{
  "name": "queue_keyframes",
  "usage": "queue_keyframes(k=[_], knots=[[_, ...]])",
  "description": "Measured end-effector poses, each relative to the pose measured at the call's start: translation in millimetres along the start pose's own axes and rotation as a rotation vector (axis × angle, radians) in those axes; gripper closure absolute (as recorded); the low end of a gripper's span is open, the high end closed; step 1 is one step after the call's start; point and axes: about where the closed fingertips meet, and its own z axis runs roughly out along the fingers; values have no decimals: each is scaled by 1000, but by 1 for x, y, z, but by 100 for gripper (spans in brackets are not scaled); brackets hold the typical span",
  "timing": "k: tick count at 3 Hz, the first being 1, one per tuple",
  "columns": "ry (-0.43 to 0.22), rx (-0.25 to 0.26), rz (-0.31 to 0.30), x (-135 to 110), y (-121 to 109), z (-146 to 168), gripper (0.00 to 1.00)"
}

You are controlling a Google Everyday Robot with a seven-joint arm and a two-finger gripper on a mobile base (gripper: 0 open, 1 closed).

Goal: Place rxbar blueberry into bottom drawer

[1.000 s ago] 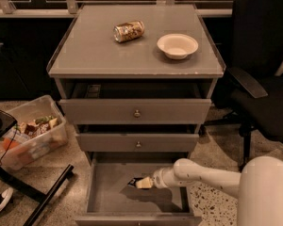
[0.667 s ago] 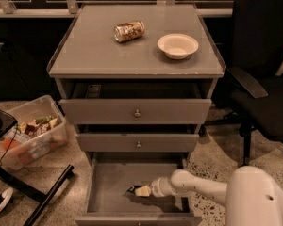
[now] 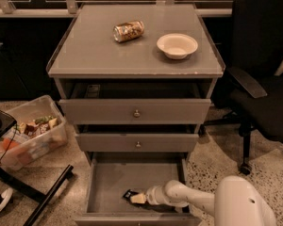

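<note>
The bottom drawer [image 3: 108,180] is pulled open, showing its plain grey floor. My gripper [image 3: 137,198] reaches into it from the right, low over the floor near the drawer's front. It is opening around the rxbar blueberry [image 3: 128,194], a small dark bar sticking out to the left of the pale fingertips. The bar is at or just above the drawer floor; I cannot tell whether it touches. My white arm [image 3: 188,199] crosses the drawer's right front corner.
On the cabinet top lie a gold-brown can [image 3: 129,31] on its side and a white bowl [image 3: 177,44]. The two upper drawers [image 3: 136,111] are partly open. A clear bin of snacks [image 3: 28,135] stands on the floor at left and a black office chair [image 3: 264,93] at right.
My gripper has moved lower and toward the drawer's front, a little to the left, with the dark bar still at its tips.
</note>
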Motion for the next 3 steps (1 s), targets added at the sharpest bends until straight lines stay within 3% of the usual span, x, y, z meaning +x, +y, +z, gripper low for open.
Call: queue_keyframes(k=[1,3], knots=[[0,0,0,0,0,0,58],[-110,16,-88,-19,15,-8,11]])
